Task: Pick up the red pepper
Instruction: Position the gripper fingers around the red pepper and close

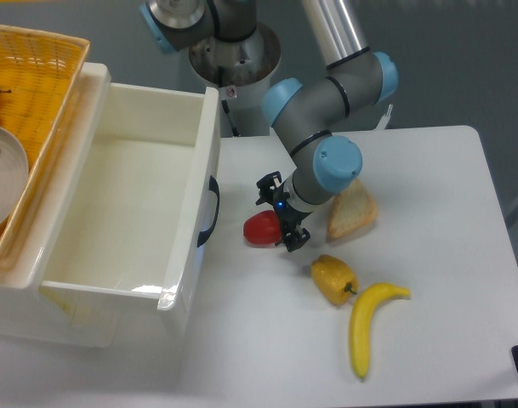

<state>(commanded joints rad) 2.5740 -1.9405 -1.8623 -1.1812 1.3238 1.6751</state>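
Lying on the desk (429, 187) near its middle, the red pepper (260, 229) is just beside the handle of the white bin (122, 195). The gripper (278, 212) is low on the right side of the red pepper, and its dark fingers (291, 239) stand apart, one behind the pepper and one in front of it; whether they touch it I cannot tell. A slice of bread (354, 212) lies just to the right of the gripper. Nearer the front edge lie the yellow pepper (334, 280) and the banana (368, 324), touching each other. A wicker basket (33, 93) stands at the far left behind the bin.
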